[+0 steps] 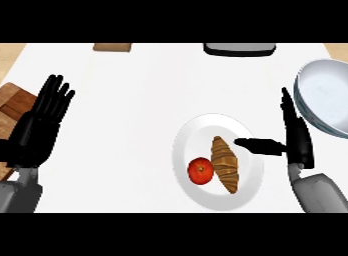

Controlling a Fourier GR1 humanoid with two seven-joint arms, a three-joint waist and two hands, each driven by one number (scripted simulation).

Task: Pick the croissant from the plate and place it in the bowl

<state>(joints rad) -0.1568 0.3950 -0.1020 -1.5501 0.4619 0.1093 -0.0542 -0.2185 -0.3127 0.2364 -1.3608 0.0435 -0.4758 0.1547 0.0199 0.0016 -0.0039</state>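
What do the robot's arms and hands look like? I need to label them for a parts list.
Two smooth grey forearms, rounded like sleeves, each ending in a black hand: the left hand and the right hand. The fingers are slim, black and segmented. No cables or markings show.

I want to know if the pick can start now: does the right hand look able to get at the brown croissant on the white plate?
Probably yes. The right hand is open beside the round white plate, thumb reaching over its rim toward the brown croissant. The red tomato lies on the croissant's far side, out of the way.
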